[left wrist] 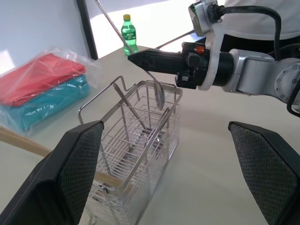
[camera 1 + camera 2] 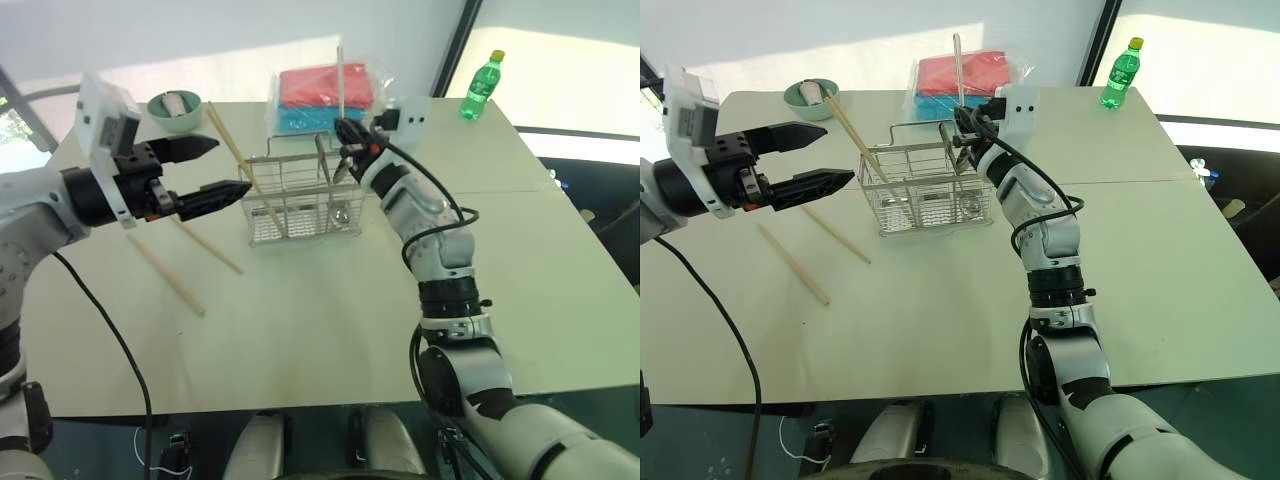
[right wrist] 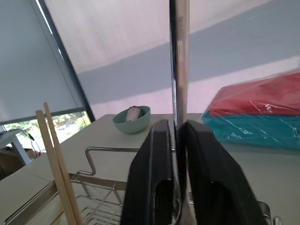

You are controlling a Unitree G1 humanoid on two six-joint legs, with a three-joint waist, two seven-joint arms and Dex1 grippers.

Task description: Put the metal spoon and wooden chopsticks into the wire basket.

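**Spoon pinched over the basket, left tool wide open**

The right tool (image 2: 350, 140) is above the wire basket (image 2: 300, 200), its two black fingers (image 3: 154, 173) pressed close on the thin handle of the metal spoon (image 1: 158, 91). The handle rises straight up past the fingers, and the spoon's bowl hangs below them, just inside the basket's top rim at its right end. In the right wrist view only a narrow slit remains between the fingers, with the shiny handle running through it.

The left tool (image 2: 212, 168) is held level to the left of the basket, its fingers spread wide apart with nothing between them and touching nothing.

Two wooden chopsticks (image 2: 235, 150) already lean in the basket's left part, their upper ends tilting toward a green bowl (image 2: 175, 110) at the far side of the desk (image 2: 330, 320). Two more chopsticks (image 2: 165, 275) lie flat on the desk, left of and nearer than the basket. Behind the basket sits a bagged stack of red and teal cloths (image 2: 325, 100), and a green bottle (image 2: 481, 86) stands at the far right.
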